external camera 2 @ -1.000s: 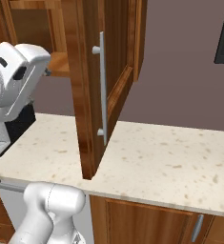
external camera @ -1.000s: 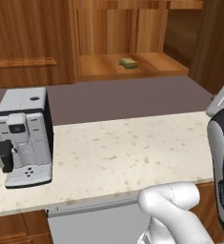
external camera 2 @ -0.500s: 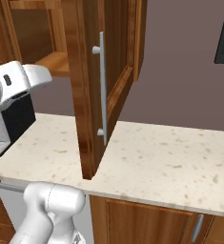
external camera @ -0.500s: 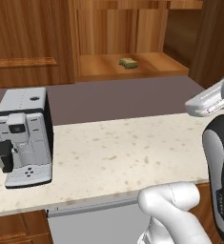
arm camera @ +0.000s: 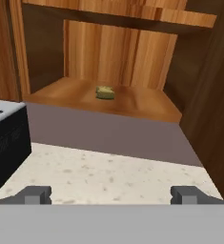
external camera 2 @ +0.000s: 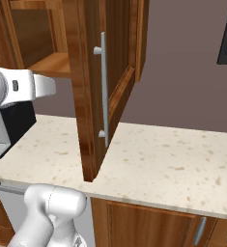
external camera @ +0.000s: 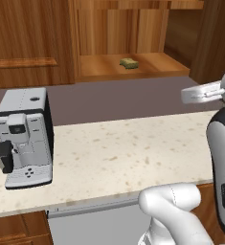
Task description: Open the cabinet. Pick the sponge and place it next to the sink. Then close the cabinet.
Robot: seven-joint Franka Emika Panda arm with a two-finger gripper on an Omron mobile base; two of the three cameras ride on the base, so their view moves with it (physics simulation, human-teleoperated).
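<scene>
The arm has been swung up toward the open cabinet (external camera 2: pixel 93 91). The tool (arm camera: pixel 111 194) is held wide apart over the counter (external camera: pixel 118 153), with nothing in it. The sponge (arm camera: pixel 105 92) is seen on the shelf's middle. Next, it must be reached and picked.

cabinet (external camera 2: pixel 93 87) top cropped, coffee machine (arm camera: pixel 6 140) cut off

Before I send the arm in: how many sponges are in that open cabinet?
1. The sponge lies on the bottom shelf of the open cabinet, near the middle. Higher shelves are out of view.
</scene>
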